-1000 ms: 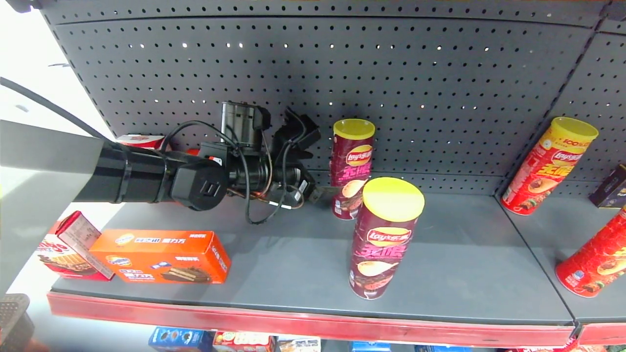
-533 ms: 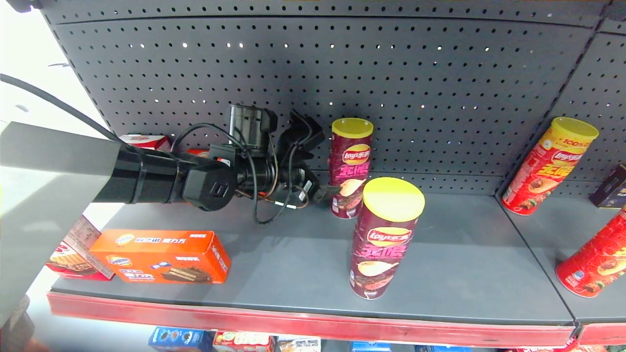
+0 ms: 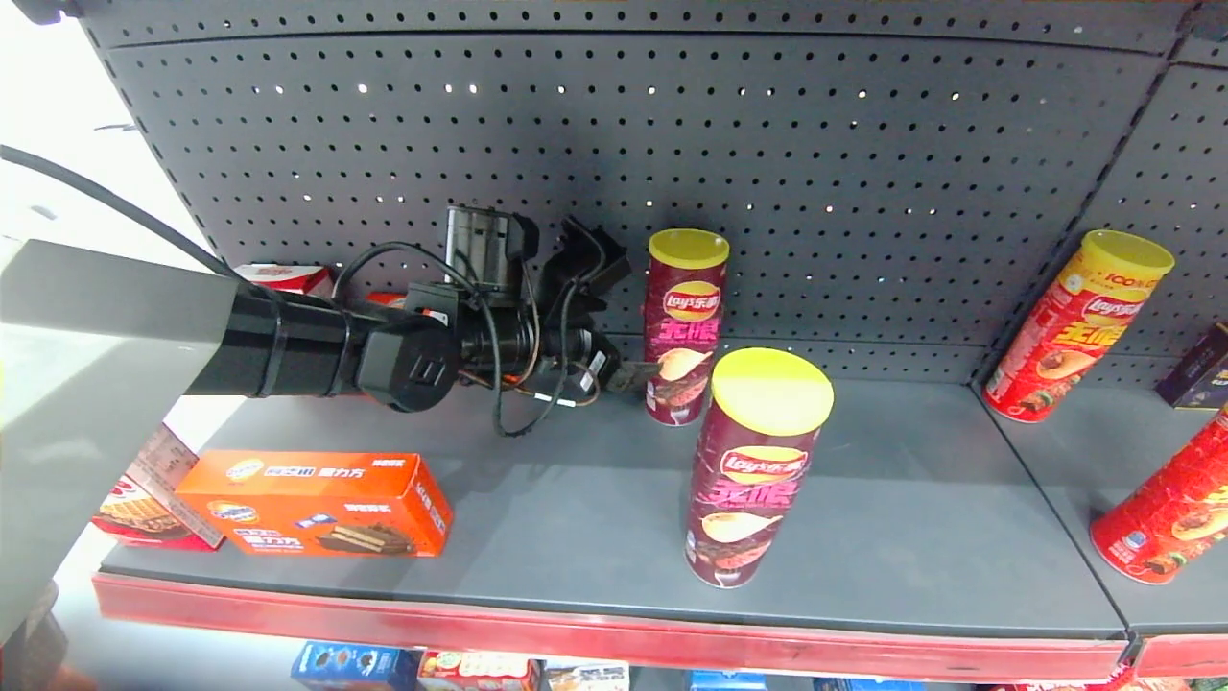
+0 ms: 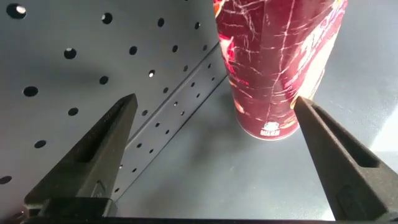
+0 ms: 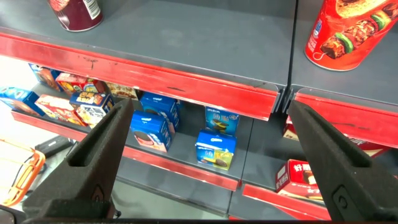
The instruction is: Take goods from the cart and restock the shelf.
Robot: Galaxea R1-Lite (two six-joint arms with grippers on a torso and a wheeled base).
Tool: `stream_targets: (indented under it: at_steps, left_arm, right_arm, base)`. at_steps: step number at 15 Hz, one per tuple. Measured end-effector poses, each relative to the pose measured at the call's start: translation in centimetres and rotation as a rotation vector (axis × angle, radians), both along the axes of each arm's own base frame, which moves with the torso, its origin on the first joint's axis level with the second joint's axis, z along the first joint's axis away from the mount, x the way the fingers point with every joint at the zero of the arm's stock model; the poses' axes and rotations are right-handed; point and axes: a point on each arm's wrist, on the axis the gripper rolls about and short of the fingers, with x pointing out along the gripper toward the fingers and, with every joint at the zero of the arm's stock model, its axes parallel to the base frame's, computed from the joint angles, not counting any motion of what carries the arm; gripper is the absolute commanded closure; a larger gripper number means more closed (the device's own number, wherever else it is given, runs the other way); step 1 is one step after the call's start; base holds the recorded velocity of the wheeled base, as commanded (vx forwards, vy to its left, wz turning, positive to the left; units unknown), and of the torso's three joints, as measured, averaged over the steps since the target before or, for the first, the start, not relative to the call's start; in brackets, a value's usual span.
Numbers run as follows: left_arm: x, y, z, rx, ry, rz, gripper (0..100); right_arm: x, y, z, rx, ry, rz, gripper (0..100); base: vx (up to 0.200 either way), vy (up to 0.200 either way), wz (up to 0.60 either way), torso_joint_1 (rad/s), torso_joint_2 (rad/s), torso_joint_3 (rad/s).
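A purple chips can with a yellow lid (image 3: 683, 326) stands upright at the back of the grey shelf (image 3: 911, 518), close to the pegboard wall. My left gripper (image 3: 638, 376) hovers low beside that can, on its left. In the left wrist view the left gripper (image 4: 214, 101) is open, and the can (image 4: 273, 62) stands just beyond the fingertips, touching the right-hand one. A second purple can (image 3: 758, 470) stands nearer the shelf's front edge. My right gripper (image 5: 209, 107) is open and empty, out in front of the shelf's red front edge (image 5: 155, 74).
An orange biscuit box (image 3: 317, 504) lies at the shelf's front left, with a red box (image 3: 129, 509) beside it. Red chips cans (image 3: 1074, 326) (image 3: 1166, 518) stand on the neighbouring bay to the right. Blue snack boxes (image 5: 152, 127) fill the lower shelves.
My left arm has shifted a little to the right, toward the back can. That can has shifted slightly to the left. The front can has not moved.
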Motion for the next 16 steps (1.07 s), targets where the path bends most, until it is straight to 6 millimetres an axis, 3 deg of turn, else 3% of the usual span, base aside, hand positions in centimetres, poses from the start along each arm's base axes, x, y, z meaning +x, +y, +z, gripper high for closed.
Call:
stream_targets:
  at_steps: [6, 16]
  left_arm:
    - [0.1, 0.1, -0.4, -0.001, -0.013, 0.051, 0]
    - [-2.5, 1.1, 0.7, -0.06, -0.095, 0.267, 0]
  right_arm:
    - [0.0, 0.0, 0.0, 0.0, 0.0, 0.0, 0]
    - [0.0, 0.0, 0.0, 0.0, 0.0, 0.0, 0]
  base:
    - [0.0, 0.0, 0.0, 0.0, 0.0, 0.0]
    - [0.0, 0.0, 0.0, 0.0, 0.0, 0.0]
